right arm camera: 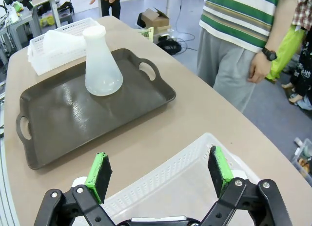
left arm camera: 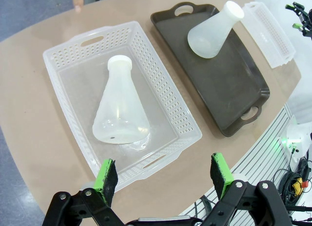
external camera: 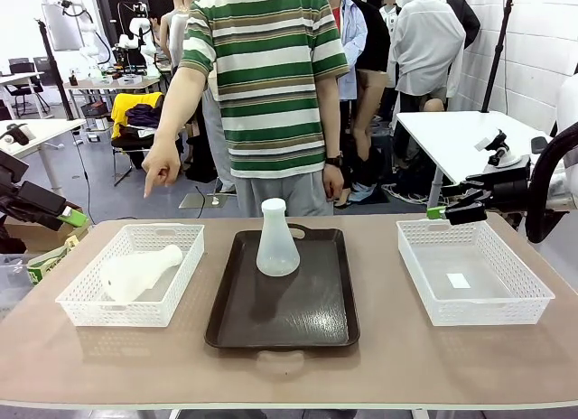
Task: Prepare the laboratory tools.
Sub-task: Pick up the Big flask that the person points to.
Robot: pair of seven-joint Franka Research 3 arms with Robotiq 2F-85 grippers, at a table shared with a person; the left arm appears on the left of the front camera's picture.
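1. Currently, one translucent frosted-white conical flask [external camera: 137, 273] is seen lying on its side inside the left white lattice plastic basket [external camera: 81, 306].
2. A second frosted flask [external camera: 276, 240] is stood upright on the dark brown rectangular tray [external camera: 316, 320].
3. The left gripper [left arm camera: 163, 170] and the right gripper [right arm camera: 159, 163] are both held spread wide, with nothing gripped.

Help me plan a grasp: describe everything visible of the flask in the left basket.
The flask is translucent frosted white, seemingly plastic: a cone with a wide round base and a narrow neck ending in a thicker lip. It looks empty and lies on its side on the floor of the white lattice basket, neck toward the table's far side. Only the basket touches it.
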